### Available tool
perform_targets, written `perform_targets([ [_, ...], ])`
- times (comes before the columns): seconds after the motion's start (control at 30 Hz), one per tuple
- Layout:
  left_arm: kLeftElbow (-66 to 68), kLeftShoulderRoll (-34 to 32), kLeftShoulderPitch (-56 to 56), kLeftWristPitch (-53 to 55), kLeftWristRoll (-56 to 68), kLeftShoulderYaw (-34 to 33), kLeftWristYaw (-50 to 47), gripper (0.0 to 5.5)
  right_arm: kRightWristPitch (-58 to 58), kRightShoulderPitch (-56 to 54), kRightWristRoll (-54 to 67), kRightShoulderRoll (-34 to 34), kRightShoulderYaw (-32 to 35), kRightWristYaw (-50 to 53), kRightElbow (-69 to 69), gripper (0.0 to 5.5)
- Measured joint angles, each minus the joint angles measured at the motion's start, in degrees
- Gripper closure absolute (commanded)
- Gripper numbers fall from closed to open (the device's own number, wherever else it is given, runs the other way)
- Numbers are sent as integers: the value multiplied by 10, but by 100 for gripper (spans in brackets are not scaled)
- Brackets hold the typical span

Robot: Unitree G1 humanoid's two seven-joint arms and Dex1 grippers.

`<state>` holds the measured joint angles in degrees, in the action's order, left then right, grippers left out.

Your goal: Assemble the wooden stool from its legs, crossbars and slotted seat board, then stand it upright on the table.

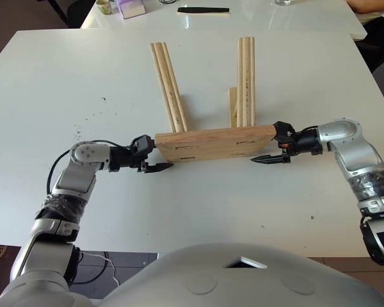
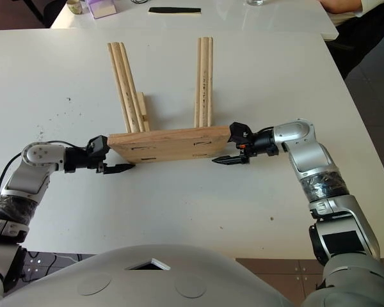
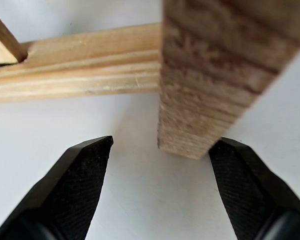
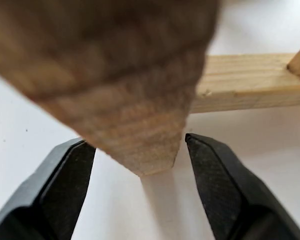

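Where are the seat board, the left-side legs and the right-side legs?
seat board (image 1: pixel 214 144), left eye view, middle of its slotted face.
left-side legs (image 1: pixel 169 86), left eye view, midway along their length.
right-side legs (image 1: pixel 246 80), left eye view, midway along their length.

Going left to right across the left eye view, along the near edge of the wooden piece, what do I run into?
left gripper → slotted seat board → right gripper
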<state>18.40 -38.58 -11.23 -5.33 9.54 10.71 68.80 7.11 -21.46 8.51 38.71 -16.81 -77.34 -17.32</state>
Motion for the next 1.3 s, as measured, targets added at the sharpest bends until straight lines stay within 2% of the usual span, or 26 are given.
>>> perform_targets([
  [0.13, 20, 8, -16, -17, -4, 4, 18, 204, -21, -20, -11, -9, -12, -16, -35, 227],
  [0.17, 21, 9, -17, -22, -4, 4, 22, 202, -25, -23, -12, -10, -12, -18, -41, 245],
  [0.5, 18, 27, -19, -39, 21, -4, 51, 361, -11, -23, 10, -31, 11, -28, -59, 396],
  [0.57, 12, 26, -19, -33, 29, -10, 55, 389, -5, -19, 15, -29, 14, -32, -45, 399],
  [0.77, -3, 20, 0, -57, 21, -9, 76, 407, -9, 10, 13, -19, 13, -35, -6, 400],
  [0.93, -135, -14, 113, -27, 45, -23, 71, 416, 3, 119, 30, 21, 29, -22, 133, 403],
  [1.07, -304, -77, 216, 103, 148, -72, 69, 416, 134, 211, 148, 81, 93, -10, 295, 404],
  [1.3, -389, -159, 266, 203, 357, -113, 48, 416, 207, 226, 401, 186, 149, 13, 345, 404],
])
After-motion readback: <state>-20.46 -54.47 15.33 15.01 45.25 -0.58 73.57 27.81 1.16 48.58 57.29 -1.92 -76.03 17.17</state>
